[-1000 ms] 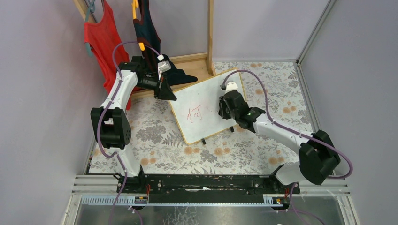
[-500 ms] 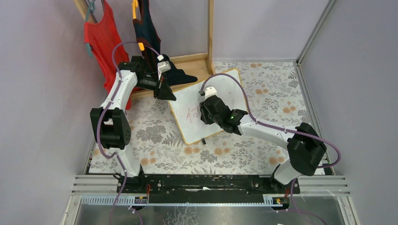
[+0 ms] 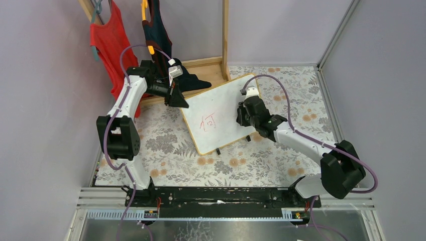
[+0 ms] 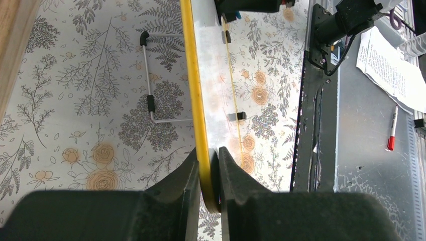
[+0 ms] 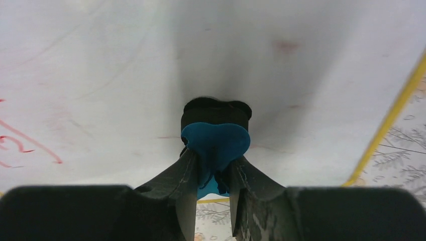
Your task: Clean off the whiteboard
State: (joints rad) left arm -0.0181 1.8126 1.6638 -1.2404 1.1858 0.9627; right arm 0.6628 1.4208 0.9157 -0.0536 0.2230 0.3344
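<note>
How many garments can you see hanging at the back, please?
2: a red top at the far left and a dark top just right of it; more may hang above the frame.

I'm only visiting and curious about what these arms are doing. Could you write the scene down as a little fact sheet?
Job: wiping the whiteboard
Left gripper: shut on the board's yellow frame edge
Right gripper: shut on a blue eraser, with its black pad on the board face
Writing: red marks on the board, left of the eraser in the overhead view
Surface: floral-patterned table cover
Background: red garment hanging behind the left arm
</note>
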